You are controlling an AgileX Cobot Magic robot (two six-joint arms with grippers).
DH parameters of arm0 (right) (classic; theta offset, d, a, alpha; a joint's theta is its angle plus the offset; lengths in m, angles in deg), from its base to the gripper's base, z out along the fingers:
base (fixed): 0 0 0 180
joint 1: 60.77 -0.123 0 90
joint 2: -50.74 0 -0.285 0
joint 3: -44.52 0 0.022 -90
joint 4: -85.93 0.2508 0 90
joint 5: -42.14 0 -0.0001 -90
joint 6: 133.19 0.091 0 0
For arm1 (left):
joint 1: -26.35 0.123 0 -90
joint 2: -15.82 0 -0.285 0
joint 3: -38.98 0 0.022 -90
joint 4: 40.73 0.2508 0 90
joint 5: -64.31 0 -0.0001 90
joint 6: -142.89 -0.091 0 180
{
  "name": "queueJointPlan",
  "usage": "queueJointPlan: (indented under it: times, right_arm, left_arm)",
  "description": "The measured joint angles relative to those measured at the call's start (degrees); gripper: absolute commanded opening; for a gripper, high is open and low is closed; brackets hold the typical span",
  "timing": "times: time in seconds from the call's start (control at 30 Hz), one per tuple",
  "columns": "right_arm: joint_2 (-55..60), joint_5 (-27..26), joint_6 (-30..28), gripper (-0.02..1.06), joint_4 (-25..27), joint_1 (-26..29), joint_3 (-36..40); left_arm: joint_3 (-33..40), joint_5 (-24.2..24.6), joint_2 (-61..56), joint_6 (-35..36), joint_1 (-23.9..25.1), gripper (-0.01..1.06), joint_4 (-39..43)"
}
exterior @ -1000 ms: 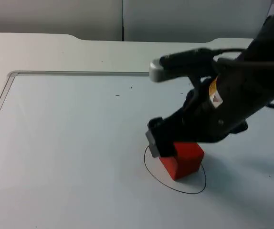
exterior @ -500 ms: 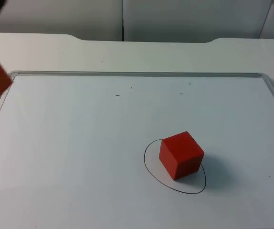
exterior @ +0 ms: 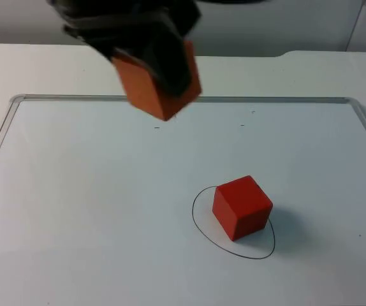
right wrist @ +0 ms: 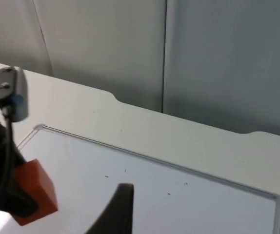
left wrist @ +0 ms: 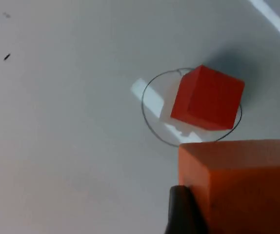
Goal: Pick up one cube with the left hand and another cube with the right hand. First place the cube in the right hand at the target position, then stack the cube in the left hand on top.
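Left gripper clamps a matte orange cube aloft; its wrist view shows the red cube inside a drawn circle.

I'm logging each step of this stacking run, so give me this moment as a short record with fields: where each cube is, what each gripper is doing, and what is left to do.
red cube: resting on the whiteboard, inside the drawn circle
orange cube: held in the air, up and to the left of the red cube in the top view, not over it yet
left gripper: shut on the orange cube
right gripper: off the red cube, looking across the whiteboard
stage: first cube placed, stacking not yet done
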Motion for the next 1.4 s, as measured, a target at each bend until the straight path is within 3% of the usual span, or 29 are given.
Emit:
queueJointPlan:
  times: [0.13, 0.37, 0.6, 1.03, 1.4]
  right_arm:
    - [0.00, 1.87, 0.00, 0.95, -0.58, 0.00, 0.00]
    - [0.00, 1.91, 0.00, 0.95, -0.68, 0.00, 0.00]
    - [0.00, 1.91, 0.00, 0.95, -0.79, 0.00, 0.00]
    - [0.00, 1.91, 0.00, 0.94, -0.79, 0.00, 0.00]
    - [0.00, 1.91, 0.10, 0.94, -0.79, 0.00, 0.00]
  left_arm:
    - [-7.22, -0.45, 9.62, -0.14, -4.98, 0.00, 1.29]
    - [-9.16, -1.39, 17.66, -1.30, -8.69, 0.00, 5.36]
    - [-9.25, -6.16, 19.60, -2.71, -8.83, 0.00, 6.43]
    - [-9.25, -7.13, 19.60, -9.41, -8.83, 0.00, 0.23]
    - [-9.25, -7.18, 21.85, -9.96, -8.83, 0.00, -0.28]
